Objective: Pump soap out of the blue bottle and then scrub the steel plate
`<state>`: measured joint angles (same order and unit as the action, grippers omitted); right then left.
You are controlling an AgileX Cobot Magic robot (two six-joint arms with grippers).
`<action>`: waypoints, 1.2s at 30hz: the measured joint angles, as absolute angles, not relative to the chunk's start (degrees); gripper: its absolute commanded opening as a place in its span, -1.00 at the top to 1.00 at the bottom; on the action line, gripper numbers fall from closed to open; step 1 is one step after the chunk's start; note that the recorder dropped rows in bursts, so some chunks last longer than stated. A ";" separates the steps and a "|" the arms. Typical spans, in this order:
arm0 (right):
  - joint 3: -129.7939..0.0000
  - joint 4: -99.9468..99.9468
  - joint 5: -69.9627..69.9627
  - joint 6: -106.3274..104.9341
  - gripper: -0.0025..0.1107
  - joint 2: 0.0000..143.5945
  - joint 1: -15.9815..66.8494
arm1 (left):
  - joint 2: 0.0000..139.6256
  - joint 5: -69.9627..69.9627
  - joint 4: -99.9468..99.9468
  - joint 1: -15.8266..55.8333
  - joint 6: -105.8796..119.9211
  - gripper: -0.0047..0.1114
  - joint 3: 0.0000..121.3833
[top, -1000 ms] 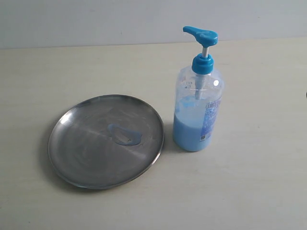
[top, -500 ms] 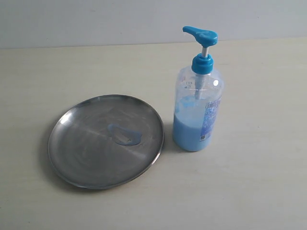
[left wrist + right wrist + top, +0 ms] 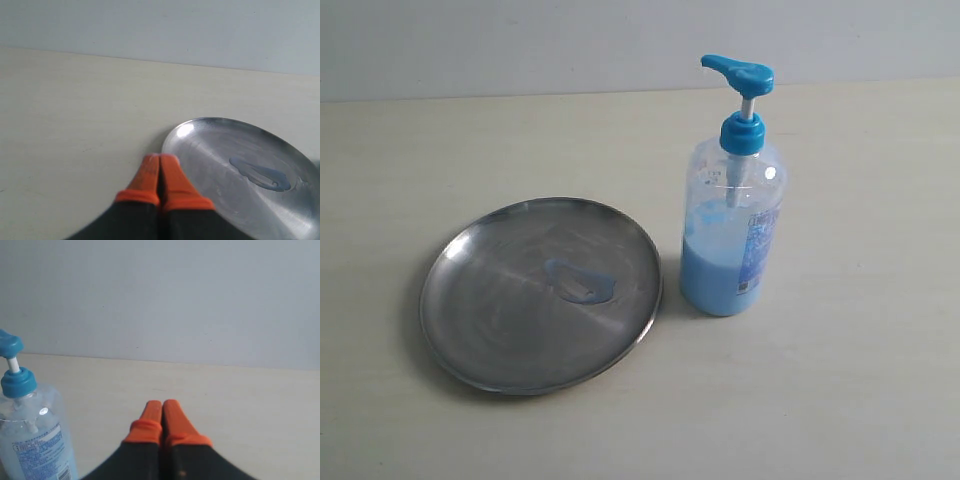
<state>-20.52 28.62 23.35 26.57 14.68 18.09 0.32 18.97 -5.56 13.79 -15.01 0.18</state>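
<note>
The steel plate (image 3: 500,330) lies flat on the table, left of centre, with a small glossy puddle of soap (image 3: 580,282) near its middle. Just right of it the blue bottle (image 3: 730,235) stands upright, its blue pump head (image 3: 738,73) raised and pale blue liquid filling its lower half. Neither arm shows in the exterior view. In the left wrist view my left gripper (image 3: 160,158) is shut with nothing in it, its orange tips beside the steel plate (image 3: 220,165) rim. My right gripper (image 3: 162,403) is shut and empty, off to one side of the blue bottle (image 3: 30,435).
A pale cream table (image 3: 840,400) carries both things, and a plain light wall (image 3: 520,40) rises behind its far edge. Nothing else stands on the table in these views.
</note>
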 measured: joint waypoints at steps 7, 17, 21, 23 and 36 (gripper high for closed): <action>-20.52 28.75 23.35 26.05 0.96 14.68 18.03 | 0.32 18.97 -5.56 13.79 -15.01 0.92 0.18; -20.52 28.85 27.21 23.76 0.96 12.18 17.93 | 0.32 18.97 -5.56 13.79 -15.01 0.92 0.18; -18.79 28.85 27.31 22.90 0.96 10.48 17.59 | 0.32 18.97 -5.56 13.79 -15.01 0.92 0.18; -16.89 28.85 27.31 22.66 0.96 9.22 17.50 | 0.32 18.97 -5.56 13.79 -15.01 0.92 0.18; -7.98 25.68 22.62 16.34 0.96 1.68 15.87 | 0.32 18.97 -5.56 13.79 -15.01 0.92 0.18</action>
<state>-7.98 25.68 22.62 16.34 1.68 15.87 0.32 18.97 -5.56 13.79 -15.01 0.18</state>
